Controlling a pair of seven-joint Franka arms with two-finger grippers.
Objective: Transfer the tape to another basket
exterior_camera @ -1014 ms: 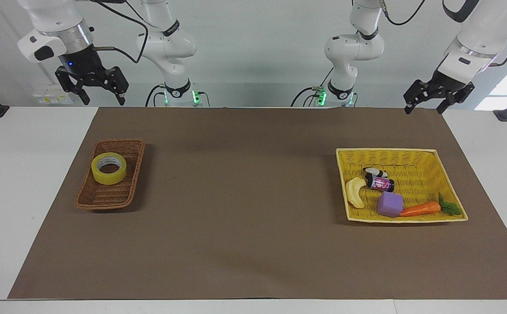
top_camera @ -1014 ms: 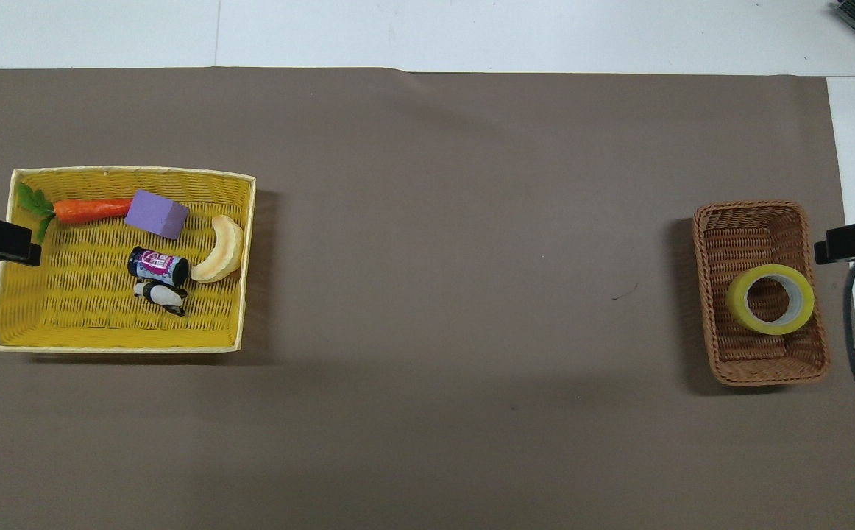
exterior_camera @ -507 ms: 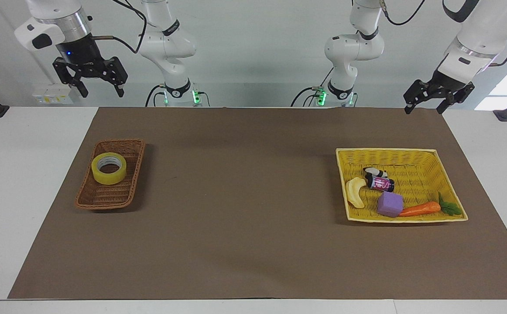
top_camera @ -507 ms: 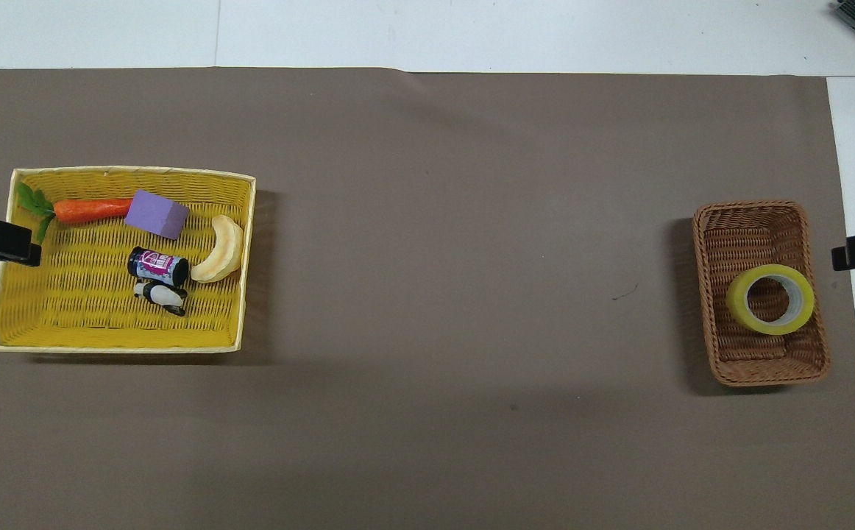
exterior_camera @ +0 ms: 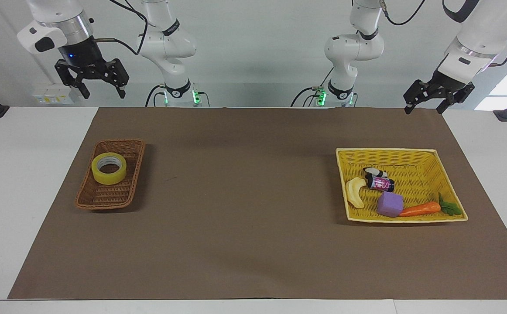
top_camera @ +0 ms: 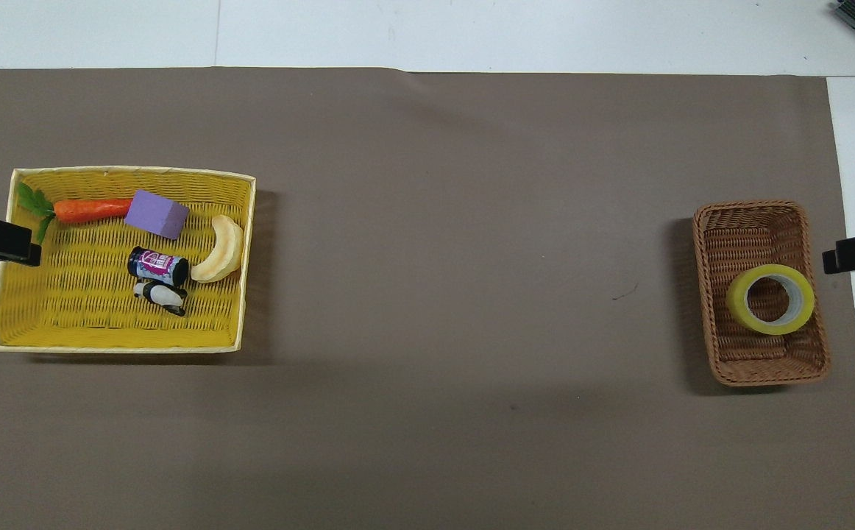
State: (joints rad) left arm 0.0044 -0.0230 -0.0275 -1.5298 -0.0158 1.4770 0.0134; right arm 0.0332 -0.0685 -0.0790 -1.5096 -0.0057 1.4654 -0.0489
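- Yellow tape (exterior_camera: 109, 168) lies flat in the brown basket (exterior_camera: 123, 196), about midway along the basket, core facing up.
- My right gripper (exterior_camera: 91, 80) hangs high, fingers apart and empty, beside the basket, toward the table's side edge; I judge it the arm to use.
- I'd come straight down with one finger in the core and one outside the wall, clear of the wicker rim.
- My left gripper (exterior_camera: 436, 97) waits apart-fingered, well away from the basket.

baskets (exterior_camera: 133, 174) 2 | tape (exterior_camera: 109, 168) 1 | carrot (exterior_camera: 420, 209) 1 | purple cube (exterior_camera: 390, 204) 1
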